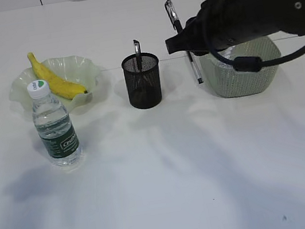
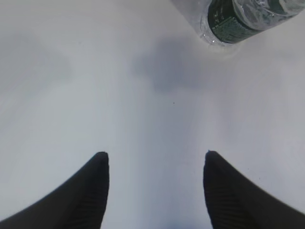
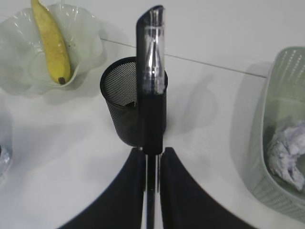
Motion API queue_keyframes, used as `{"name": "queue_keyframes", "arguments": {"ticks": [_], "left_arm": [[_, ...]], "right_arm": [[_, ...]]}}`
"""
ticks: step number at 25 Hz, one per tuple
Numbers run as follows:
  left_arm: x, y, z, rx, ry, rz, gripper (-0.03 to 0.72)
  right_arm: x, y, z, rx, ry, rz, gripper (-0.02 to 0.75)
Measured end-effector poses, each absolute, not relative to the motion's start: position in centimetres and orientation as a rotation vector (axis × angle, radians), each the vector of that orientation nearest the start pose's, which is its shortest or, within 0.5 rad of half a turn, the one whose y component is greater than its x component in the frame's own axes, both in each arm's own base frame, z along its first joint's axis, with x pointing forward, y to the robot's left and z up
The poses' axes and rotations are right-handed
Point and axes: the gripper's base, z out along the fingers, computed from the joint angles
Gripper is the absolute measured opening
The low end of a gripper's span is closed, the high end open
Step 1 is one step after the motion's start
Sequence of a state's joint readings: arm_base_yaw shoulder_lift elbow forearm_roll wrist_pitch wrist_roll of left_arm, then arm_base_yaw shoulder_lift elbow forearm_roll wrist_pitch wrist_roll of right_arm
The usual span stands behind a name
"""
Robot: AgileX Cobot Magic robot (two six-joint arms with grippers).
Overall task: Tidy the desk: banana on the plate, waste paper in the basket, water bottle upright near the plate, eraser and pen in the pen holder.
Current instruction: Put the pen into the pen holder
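My right gripper [image 3: 153, 150] is shut on the black and clear pen [image 3: 151, 71]. In the exterior view the pen [image 1: 173, 15] hangs tilted in the right gripper [image 1: 180, 40], between the black mesh pen holder [image 1: 143, 84] and the basket [image 1: 245, 73]. A slim dark thing [image 1: 137, 48] sticks up out of the holder. The banana [image 1: 54, 78] lies on the pale green plate [image 1: 83, 64]. In front of the plate, the water bottle [image 1: 54, 124] stands upright. Waste paper [image 3: 288, 152] lies in the basket [image 3: 281, 86]. My left gripper [image 2: 156, 157] is open over bare table. The eraser is hidden.
The bottle's base [image 2: 238, 21] shows at the top right of the left wrist view, well away from the left fingers. The right arm [image 1: 263, 7] reaches in over the basket from the right. White table stretches across the front of the exterior view.
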State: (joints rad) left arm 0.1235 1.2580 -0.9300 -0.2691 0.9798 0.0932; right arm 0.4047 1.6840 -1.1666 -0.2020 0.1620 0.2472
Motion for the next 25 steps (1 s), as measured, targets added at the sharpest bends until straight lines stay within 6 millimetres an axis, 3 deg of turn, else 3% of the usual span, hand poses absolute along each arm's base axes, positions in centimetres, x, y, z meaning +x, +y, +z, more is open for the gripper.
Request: {"name": "queue_keyframes", "arguments": {"ticks": [6,18,25], "left_arm": [[23.1,0.8,28.2,-0.195,2.747,-0.294,0.442],[23.1,0.8,28.2,-0.196,2.743,-0.292,0.442],[23.2,0.9,28.3,-0.197,2.732,-0.289,0.442]], "right_arm": [[38.1,16.3,25.0,-0.367,2.015,0.285,0.046],[44.6,19.3,24.3,-0.328,1.888,0.355,0.046],[47.2,18.5,23.8,-0.313,1.865,0.345,0.046]]}}
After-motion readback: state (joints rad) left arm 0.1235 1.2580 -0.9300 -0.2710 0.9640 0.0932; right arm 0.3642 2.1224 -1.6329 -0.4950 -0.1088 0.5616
